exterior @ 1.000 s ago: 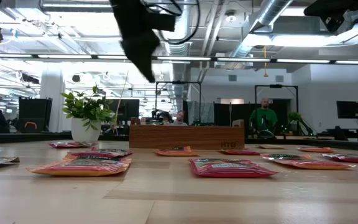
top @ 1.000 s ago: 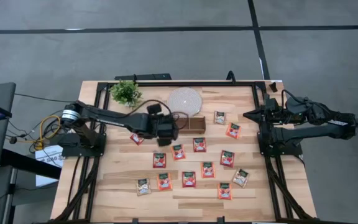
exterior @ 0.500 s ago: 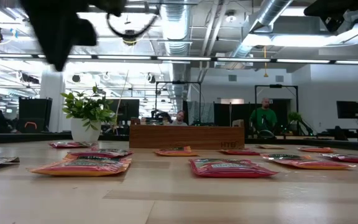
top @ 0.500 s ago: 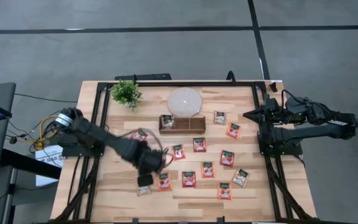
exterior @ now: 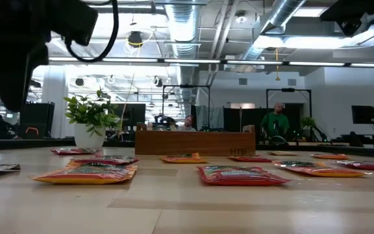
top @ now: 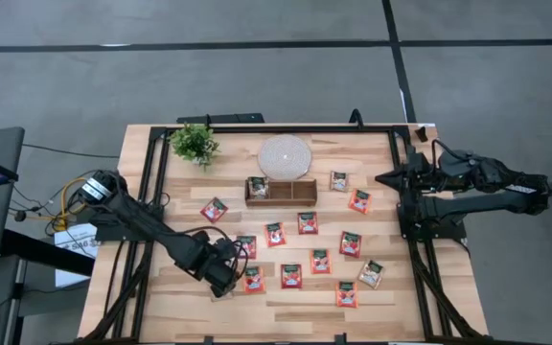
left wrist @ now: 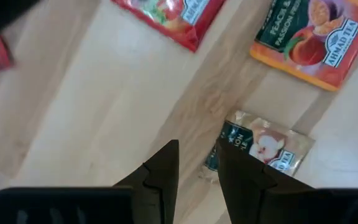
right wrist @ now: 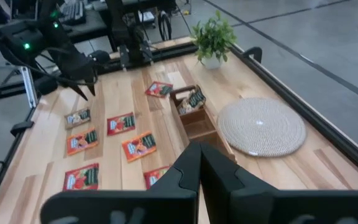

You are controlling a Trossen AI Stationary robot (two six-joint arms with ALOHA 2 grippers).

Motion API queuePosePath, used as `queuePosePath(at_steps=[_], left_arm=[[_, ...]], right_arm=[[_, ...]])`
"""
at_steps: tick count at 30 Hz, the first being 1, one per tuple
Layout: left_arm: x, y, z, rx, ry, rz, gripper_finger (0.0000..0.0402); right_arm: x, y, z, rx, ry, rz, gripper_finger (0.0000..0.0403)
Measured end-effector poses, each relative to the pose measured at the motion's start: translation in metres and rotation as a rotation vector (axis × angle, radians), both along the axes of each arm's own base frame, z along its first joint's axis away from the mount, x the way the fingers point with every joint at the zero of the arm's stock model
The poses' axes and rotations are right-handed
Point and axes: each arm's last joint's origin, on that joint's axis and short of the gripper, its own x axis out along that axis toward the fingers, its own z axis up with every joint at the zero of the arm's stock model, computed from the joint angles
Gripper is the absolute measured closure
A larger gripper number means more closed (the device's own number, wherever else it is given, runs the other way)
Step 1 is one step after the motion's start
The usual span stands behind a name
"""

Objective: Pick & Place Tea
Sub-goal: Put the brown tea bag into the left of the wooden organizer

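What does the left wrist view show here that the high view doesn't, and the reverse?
Only the left wrist view shows the left hand open with a narrow gap, right above a pale tea sachet, and the sachets' printed labels up close. Only the high view shows the whole table: the wooden tray with one sachet in its left compartment, the round white disc, the plant, and the right arm parked at the right edge. Both show the pale sachet with red-orange sachets beside it.

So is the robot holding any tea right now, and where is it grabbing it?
No, nothing is held. The left gripper hangs open above a pale tea sachet, not touching it. The right gripper is shut and empty, off at the table's side.
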Motion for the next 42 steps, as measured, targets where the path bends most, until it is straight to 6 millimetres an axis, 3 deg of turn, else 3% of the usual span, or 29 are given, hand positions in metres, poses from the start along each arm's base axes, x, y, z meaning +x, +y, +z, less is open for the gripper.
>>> queuePosePath(at_steps=[25,31,42], left_arm=[[0.004,-0.005,-0.011,-0.07,-0.072,-0.073,0.0303],[-0.002,-0.008,-0.02,-0.084,-0.066,-0.084,0.0303],[-0.008,-0.008,-0.027,-0.07,-0.042,-0.114,0.0303]], right_arm=[[-0.001,0.001,-0.001,-0.091,0.025,0.073,0.0403],[0.01,0.003,-0.001,-0.137,-0.08,0.159,0.0403],[0.025,0.005,-0.027,-0.094,-0.083,0.201,0.0403]])
